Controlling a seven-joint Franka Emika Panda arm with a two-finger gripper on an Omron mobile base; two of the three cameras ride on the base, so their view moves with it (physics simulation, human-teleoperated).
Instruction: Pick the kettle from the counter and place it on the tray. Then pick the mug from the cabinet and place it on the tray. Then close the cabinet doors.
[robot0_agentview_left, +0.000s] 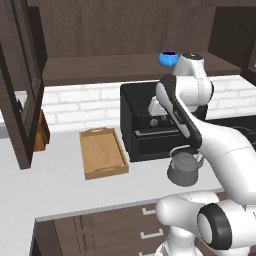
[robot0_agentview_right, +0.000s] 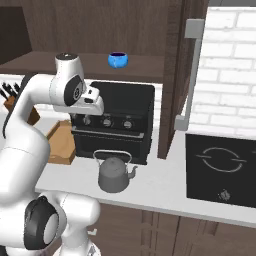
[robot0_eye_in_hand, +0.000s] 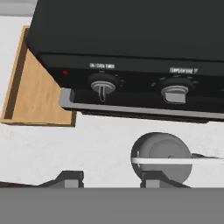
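So from the left base view, the kettle (robot0_agentview_left: 183, 169) sits on the bench (robot0_agentview_left: 65, 190) right in front of a black toaster oven (robot0_agentview_left: 145, 120), with the wooden tray (robot0_agentview_left: 102, 152) lying just left of that oven and well apart from the kettle. The blue mug (robot0_agentview_left: 168, 58) is up on the cabinet shelf (robot0_agentview_left: 100, 67), and a cabinet door (robot0_agentview_left: 20, 85) hangs open at the left. Over in the right base view, the kettle (robot0_agentview_right: 114, 172) stands upright, wire handle arched over it, and a black hob (robot0_agentview_right: 222, 167) is set into the bench to its right. Down the hand view, the claw (robot0_eye_in_hand: 111, 181) hovers above the kettle (robot0_eye_in_hand: 162, 155), jaws partly apart with nothing between them, one fingertip (robot0_eye_in_hand: 157, 180) right over the kettle's edge.
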